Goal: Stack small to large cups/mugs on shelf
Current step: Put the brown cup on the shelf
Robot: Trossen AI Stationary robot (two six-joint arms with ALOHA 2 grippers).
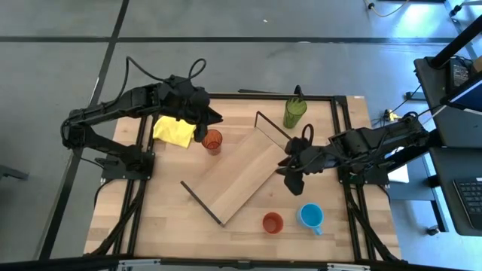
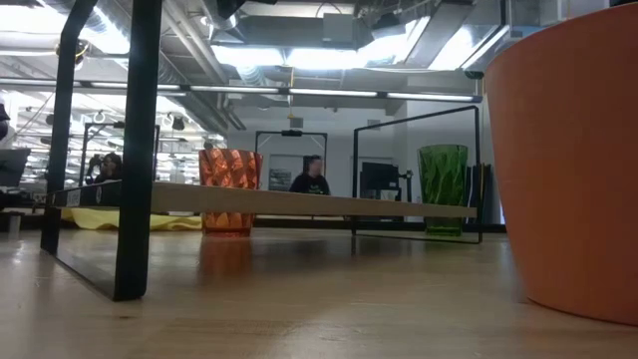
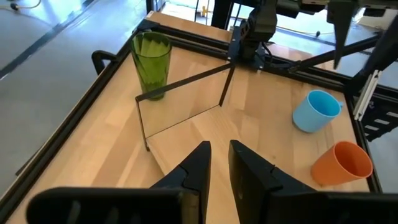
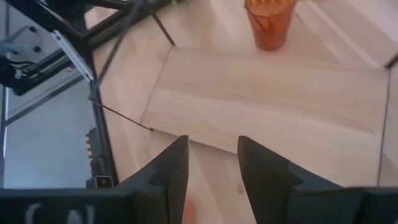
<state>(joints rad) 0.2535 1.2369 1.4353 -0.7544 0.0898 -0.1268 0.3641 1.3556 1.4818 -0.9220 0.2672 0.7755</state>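
The shelf (image 1: 239,175) is a light-wood board lying slantwise mid-table, raised on black wire frames (image 2: 130,199) at its ends. The orange-red tumbler (image 1: 212,141) stands upright on the table by the shelf's far-left side. The green tumbler (image 1: 294,113) stands at the far edge. The short orange-red cup (image 1: 273,223) and the blue mug (image 1: 310,216) stand near the front. My left gripper (image 1: 203,129) hovers beside the orange-red tumbler, its fingers (image 3: 205,163) a narrow gap apart and empty. My right gripper (image 1: 292,181) hangs open and empty over the shelf's right side, as its own wrist view (image 4: 212,155) shows.
A yellow cloth (image 1: 173,130) lies at the far left, under my left arm. A black frame rail (image 1: 343,135) runs along the table's edges. People show in the room beyond the table (image 2: 314,175). Bare tabletop lies at the near left (image 1: 143,211).
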